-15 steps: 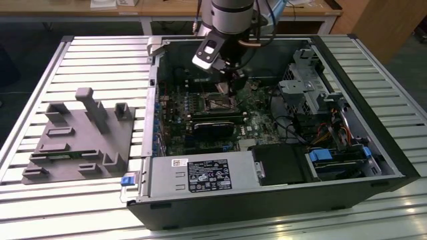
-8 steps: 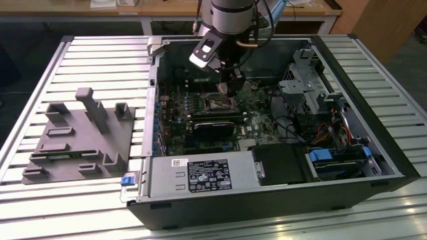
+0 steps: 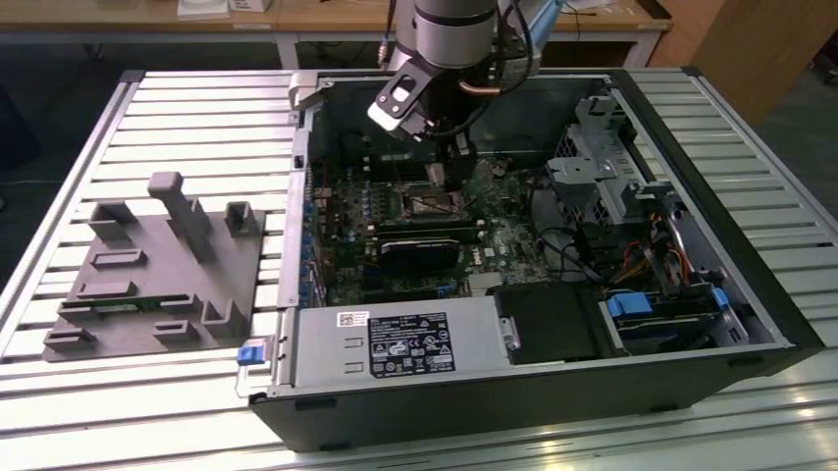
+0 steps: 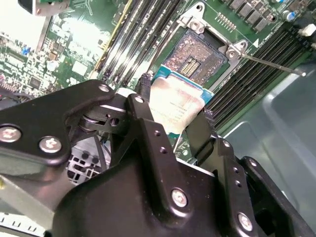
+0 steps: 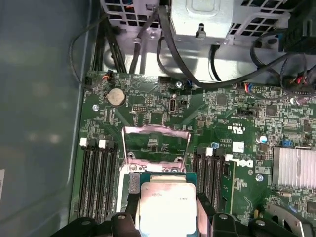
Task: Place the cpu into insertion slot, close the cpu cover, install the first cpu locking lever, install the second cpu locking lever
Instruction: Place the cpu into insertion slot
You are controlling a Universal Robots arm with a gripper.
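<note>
One tool [image 4: 175, 104], two fingers [image 4: 143, 114] clamped on the single cpu [image 4: 173, 96], hangs near the one open slot [image 4: 195, 52]; one cover [image 5: 155, 143] stands raised at the slot's edge.

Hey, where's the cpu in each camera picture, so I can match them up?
Exterior view: too small to make out, at the gripper over the insertion slot.
Second wrist view: the cpu between the black fingers, close to the insertion slot.
First wrist view: the cpu held before the open cpu cover.
Shared landmark: the gripper, shut on the cpu.
</note>
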